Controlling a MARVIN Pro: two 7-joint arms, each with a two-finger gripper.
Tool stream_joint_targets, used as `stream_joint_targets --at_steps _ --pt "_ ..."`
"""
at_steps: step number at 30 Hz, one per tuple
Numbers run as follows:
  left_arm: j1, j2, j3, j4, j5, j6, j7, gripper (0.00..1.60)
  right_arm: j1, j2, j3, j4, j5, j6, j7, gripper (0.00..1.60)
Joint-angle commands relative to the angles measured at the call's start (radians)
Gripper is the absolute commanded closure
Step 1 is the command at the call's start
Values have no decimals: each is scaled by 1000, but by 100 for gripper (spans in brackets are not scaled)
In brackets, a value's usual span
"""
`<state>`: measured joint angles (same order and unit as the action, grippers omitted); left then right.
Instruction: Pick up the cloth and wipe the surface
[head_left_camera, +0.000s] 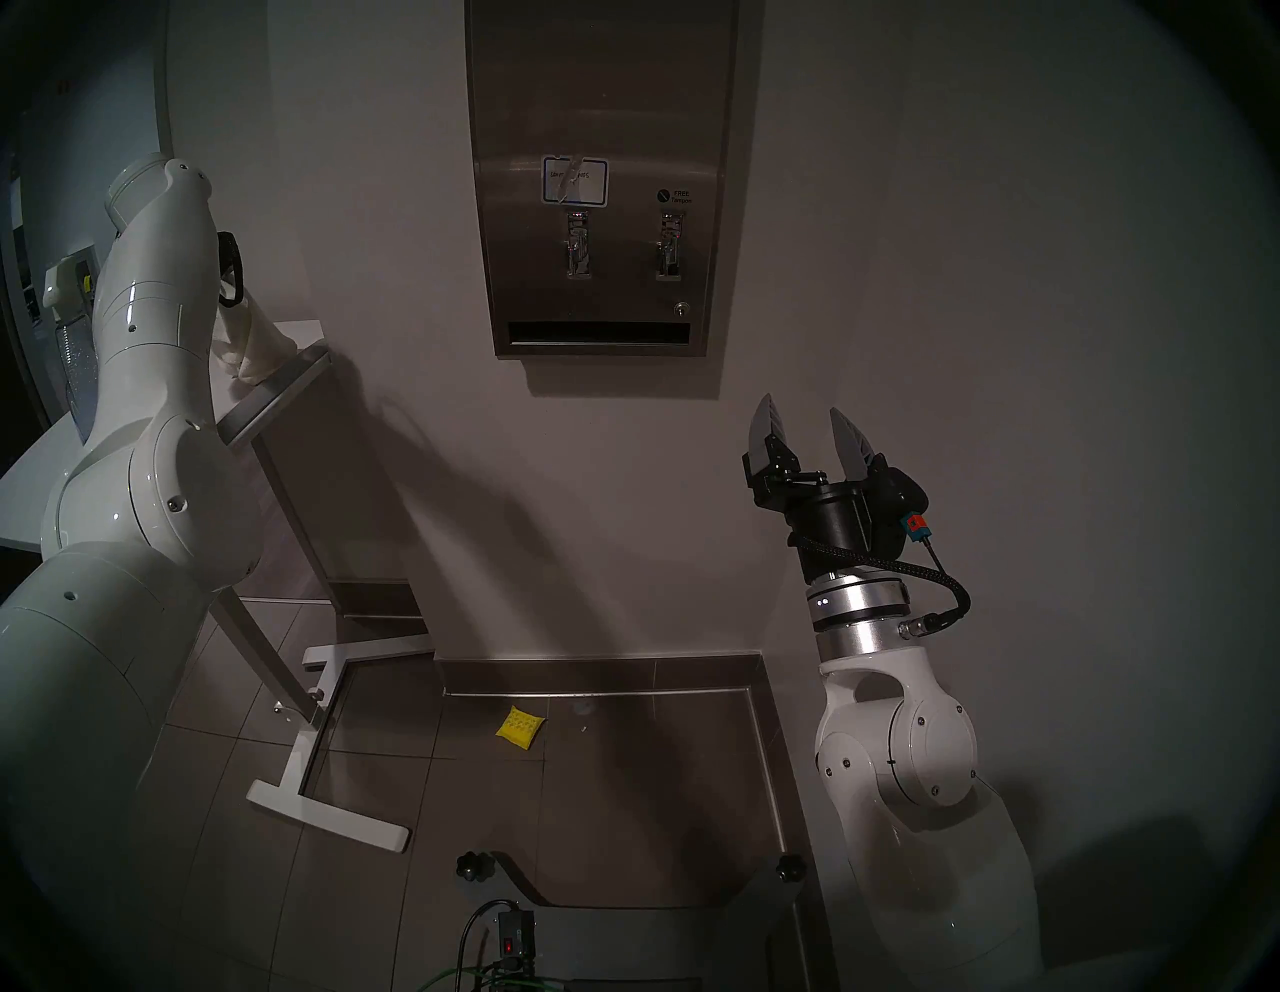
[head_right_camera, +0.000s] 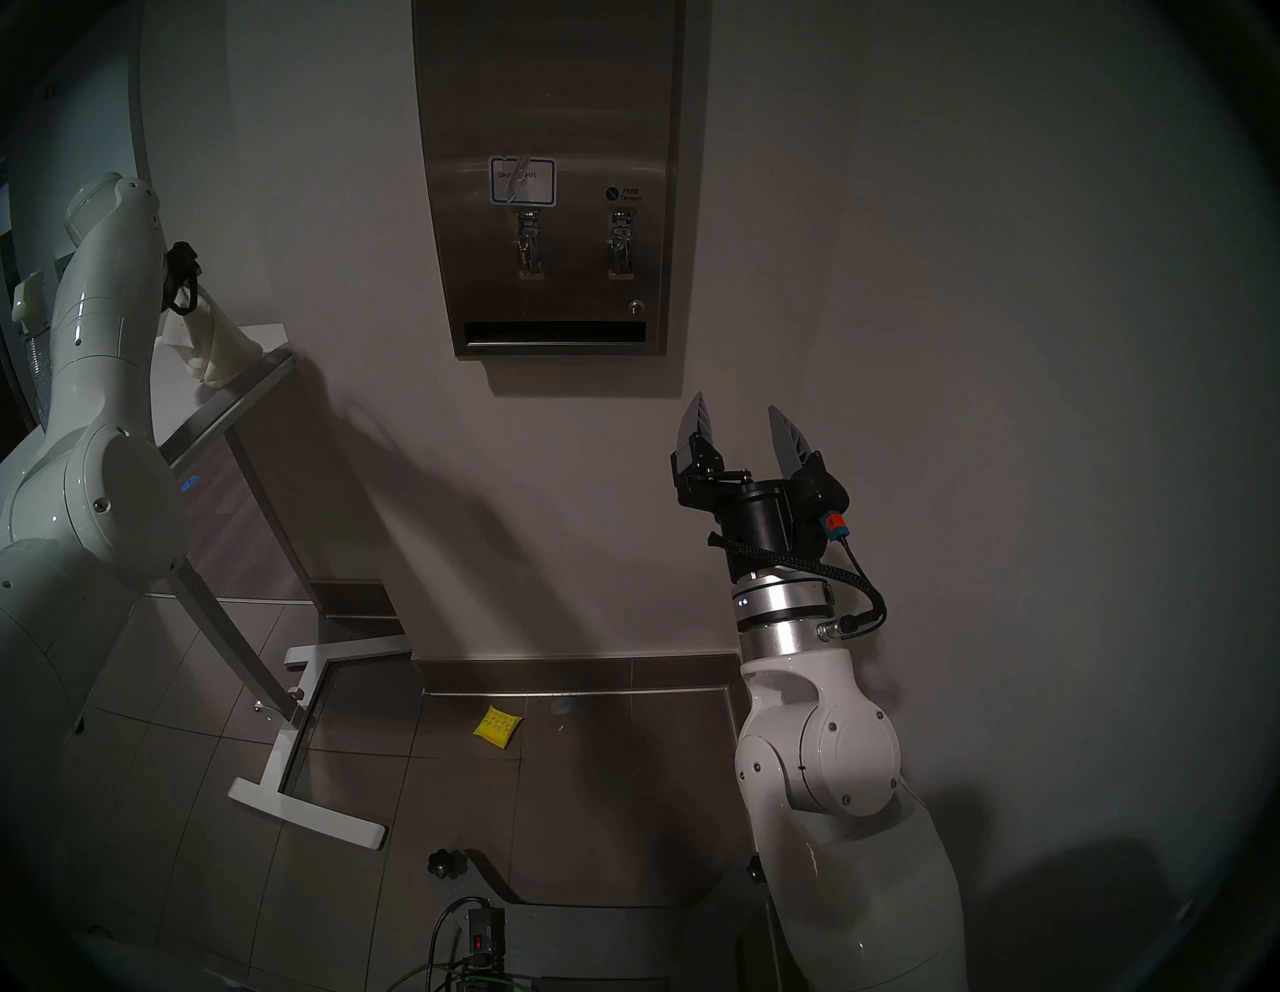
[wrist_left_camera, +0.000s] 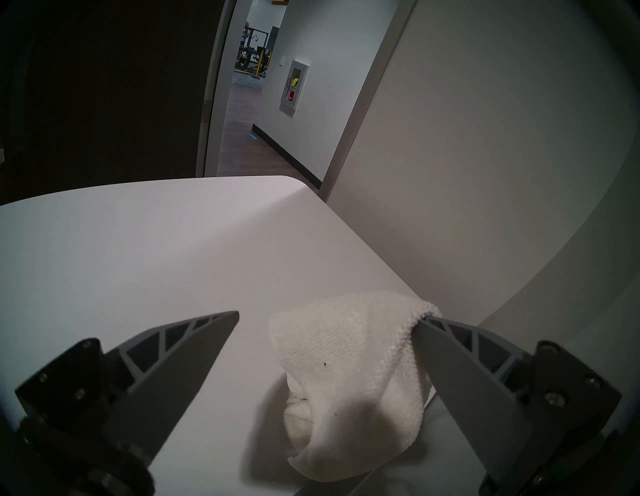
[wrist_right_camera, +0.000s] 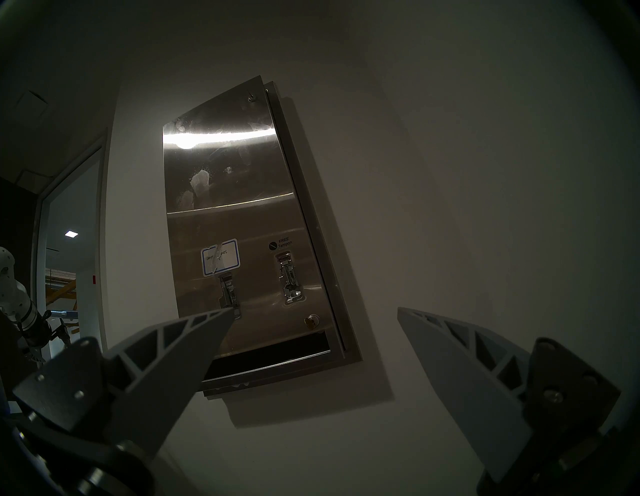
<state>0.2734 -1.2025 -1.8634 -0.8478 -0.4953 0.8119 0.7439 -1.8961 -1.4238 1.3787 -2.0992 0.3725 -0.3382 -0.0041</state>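
Scene: A two-armed robot is facing a wall-mounted stainless-steel dispenser (head_left_camera: 601, 104) in a dim room, a white table (wrist_left_camera: 121, 249) standing at its left.
Cloth: The cream-white terry cloth (wrist_left_camera: 349, 374) is lying bunched at the table's edge near the wall, one fold draping over a fingertip (wrist_left_camera: 429, 324) of the left gripper (wrist_left_camera: 330, 317).
Left gripper: Its jaws are standing wide apart and clamping nothing; the cloth is merely hanging on one tip.
Right gripper: The right gripper (head_left_camera: 803, 422) is pointing up toward the dispenser, spread wide and empty.
Handling: The cloth is looking light, soft and limp; it will likely sag and slip unless pinched through the thick bunched middle rather than the thin hem.
Surface: The brushed steel front is showing pale smudges (wrist_right_camera: 201, 183) above the two levers.
Writing: "FREE Tampon" (wrist_right_camera: 283, 241) is reading clearly; the blue-bordered label (wrist_right_camera: 220, 257) is carrying handwriting, partly illegible, ending in "PADS".
Floor: A small yellow quilted pad (head_left_camera: 519, 727) is lying on the tiles.
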Motion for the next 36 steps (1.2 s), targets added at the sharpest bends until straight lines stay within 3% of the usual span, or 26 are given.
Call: stream_joint_targets --at_steps 1,2,3,8,9,10,17,29,30,31,36 --pt "-80 3 24 -8 15 -27 13 41 11 -2 0 -33 -3 -7 2 0" --pt "-83 4 25 -4 13 -29 10 114 11 -2 0 -33 -3 -7 3 0" --pt "-87 5 28 0 13 -30 12 160 10 -3 0 -33 -3 -7 3 0" --pt "-114 -2 -2 26 -7 -57 36 160 10 -4 1 -33 -3 -7 4 0" --pt "-115 -2 -3 29 -8 -60 37 90 10 -4 1 -33 -3 -7 5 0" --pt "-117 -4 -8 31 -11 -65 41 0 10 -4 1 -33 -4 -7 5 0" --pt "-141 -20 -68 45 -50 -88 79 0 10 -6 2 -33 -4 -7 7 0" --pt "-193 -33 -91 82 -65 -124 132 0 9 -9 4 -32 -5 -6 10 0" --pt "-196 -34 -94 83 -69 -126 133 102 9 -10 4 -32 -5 -6 10 0" --pt "-202 -36 -102 88 -75 -126 140 160 9 -10 4 -32 -5 -6 10 0" --pt "-215 -38 -133 104 -97 -142 160 160 9 -11 4 -32 -6 -6 11 0"
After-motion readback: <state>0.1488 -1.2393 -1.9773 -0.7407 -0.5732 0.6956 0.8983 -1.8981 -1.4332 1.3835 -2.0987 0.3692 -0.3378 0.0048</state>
